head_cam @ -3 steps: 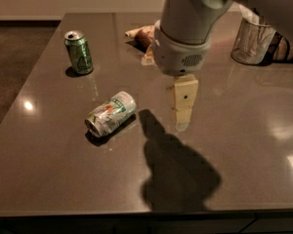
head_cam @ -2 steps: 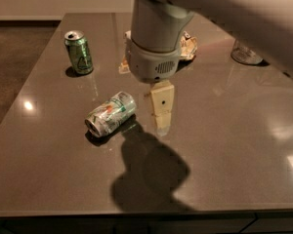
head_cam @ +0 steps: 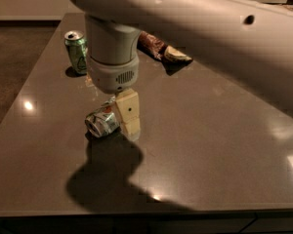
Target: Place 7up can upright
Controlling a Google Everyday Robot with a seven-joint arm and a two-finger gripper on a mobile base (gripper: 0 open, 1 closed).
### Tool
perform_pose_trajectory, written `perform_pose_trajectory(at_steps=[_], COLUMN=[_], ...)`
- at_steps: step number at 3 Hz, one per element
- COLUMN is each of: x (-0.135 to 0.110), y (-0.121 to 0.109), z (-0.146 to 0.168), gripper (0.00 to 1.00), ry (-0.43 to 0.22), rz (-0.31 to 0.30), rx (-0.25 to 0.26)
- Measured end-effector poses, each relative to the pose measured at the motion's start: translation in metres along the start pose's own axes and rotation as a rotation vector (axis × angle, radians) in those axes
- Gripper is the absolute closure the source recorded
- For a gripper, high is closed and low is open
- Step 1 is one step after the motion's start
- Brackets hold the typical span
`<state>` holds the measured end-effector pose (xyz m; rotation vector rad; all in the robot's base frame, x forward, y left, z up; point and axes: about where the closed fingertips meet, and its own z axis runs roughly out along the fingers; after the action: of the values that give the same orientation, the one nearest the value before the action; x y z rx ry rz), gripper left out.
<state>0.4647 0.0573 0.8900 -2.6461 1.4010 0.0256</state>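
While the 7up can (head_cam: 101, 122) lies on its side on the dark table (head_cam: 215, 145), the gripper (head_cam: 126, 121) hangs low just beside its right end, though whether it is touching it cannot be told. Whether the gripper is spread or closed cannot be told either. Behind the gripper to the left a green can (head_cam: 76, 50) stands upright; behind it to the right lies a crumpled snack bag (head_cam: 162, 51).
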Motion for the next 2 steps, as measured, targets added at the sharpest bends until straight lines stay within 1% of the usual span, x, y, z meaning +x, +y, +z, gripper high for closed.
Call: perform_pose_trajectory(at_steps=[1, 2], x=[-0.017, -0.021], y=[-0.008, -0.013], z=[0.022, 0.039], gripper=[0.0, 0.24], ry=[0.002, 0.026], rz=[-0.053, -0.066], rx=[-0.034, -0.066])
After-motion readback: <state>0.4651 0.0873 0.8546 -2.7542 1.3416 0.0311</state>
